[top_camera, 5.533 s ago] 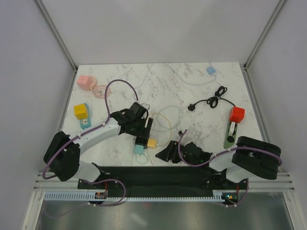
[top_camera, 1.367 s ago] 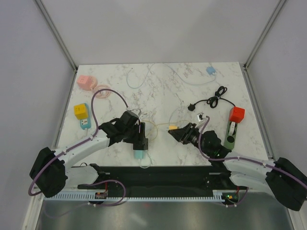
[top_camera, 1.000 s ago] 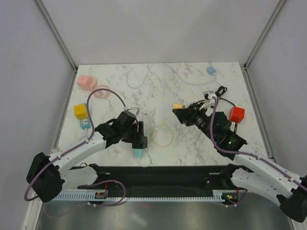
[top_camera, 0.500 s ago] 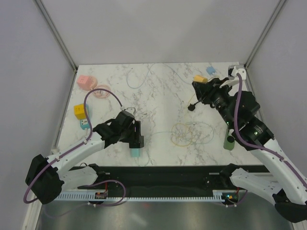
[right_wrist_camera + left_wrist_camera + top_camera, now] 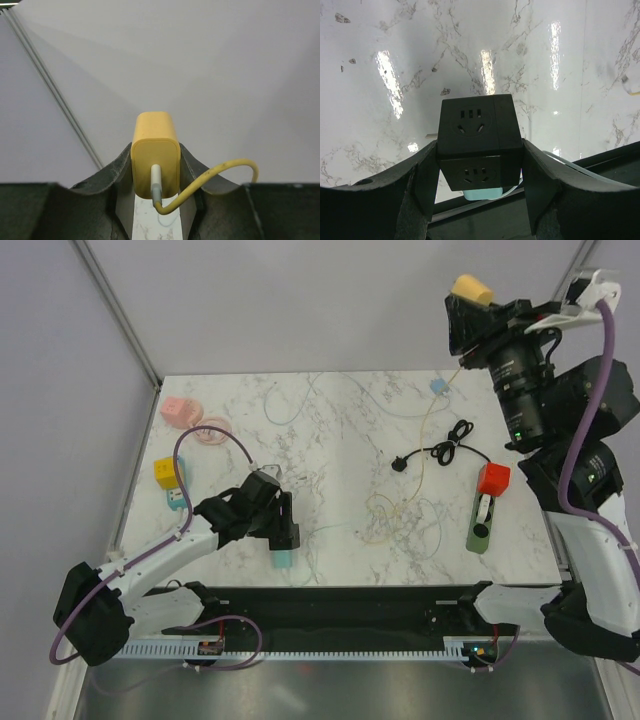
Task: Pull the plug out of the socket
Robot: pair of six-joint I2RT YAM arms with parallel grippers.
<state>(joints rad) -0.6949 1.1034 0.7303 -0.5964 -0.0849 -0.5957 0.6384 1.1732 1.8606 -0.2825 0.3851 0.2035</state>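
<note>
My left gripper (image 5: 284,536) is shut on a black cube socket (image 5: 479,141) with a light blue base (image 5: 284,558), holding it just above the table near the front edge. My right gripper (image 5: 468,300) is shut on a yellow plug (image 5: 470,288), raised high above the table's back right. In the right wrist view the yellow plug (image 5: 155,154) sits between the fingers with a white connector and its yellow cable (image 5: 220,172) curling off to the right. The yellow cable (image 5: 425,440) hangs down to loose loops on the table. The plug is apart from the socket.
A pink socket (image 5: 178,411) and a yellow-and-blue socket (image 5: 170,480) lie at the left. A black cord (image 5: 440,452), a red cube (image 5: 493,479) on a green strip (image 5: 480,525) lie at the right. A small blue plug (image 5: 439,387) with white cable lies at the back.
My right gripper has pulled the yellow plug away from the socket and lifted it up and to the back right, trailing the cable. My left gripper has stayed holding the black socket.
</note>
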